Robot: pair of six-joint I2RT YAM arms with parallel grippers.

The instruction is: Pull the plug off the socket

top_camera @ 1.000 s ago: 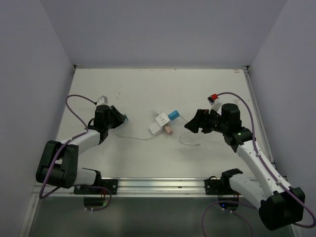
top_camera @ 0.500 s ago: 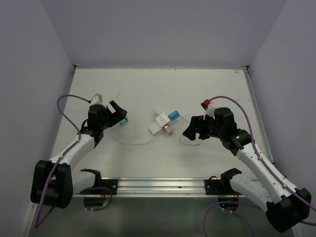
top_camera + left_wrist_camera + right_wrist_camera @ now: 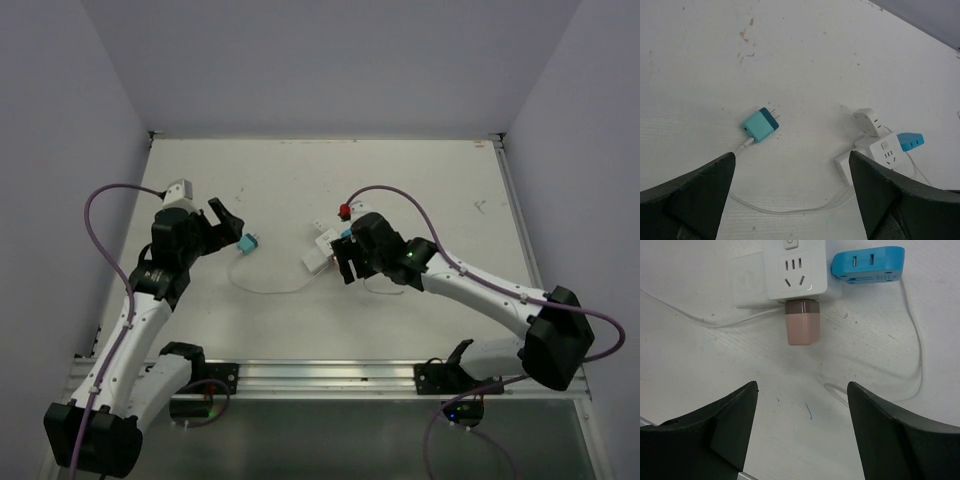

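Observation:
A white socket cube [image 3: 322, 250] [image 3: 795, 270] [image 3: 885, 152] lies mid-table. A pink plug [image 3: 802, 327] sits in its near face. A blue plug [image 3: 867, 264] [image 3: 910, 141] touches its right corner; whether it is plugged in I cannot tell. A teal plug [image 3: 247, 243] [image 3: 760, 125] lies loose on the table, prongs showing, on a thin white cable [image 3: 790, 207]. My right gripper [image 3: 345, 264] [image 3: 802, 390] hovers open just short of the pink plug. My left gripper [image 3: 222, 228] [image 3: 791, 165] is wide open and empty, left of the teal plug.
A small white adapter [image 3: 867, 119] [image 3: 318, 226] lies just beyond the socket. A thin white cable [image 3: 912, 340] loops right of the pink plug. Grey walls enclose the table [image 3: 420, 180] on three sides; a metal rail [image 3: 320, 375] runs along its near edge.
My left gripper opened, let go of the teal plug and drew back to the left. My right arm swung left to the socket, and its jaws narrowed a little.

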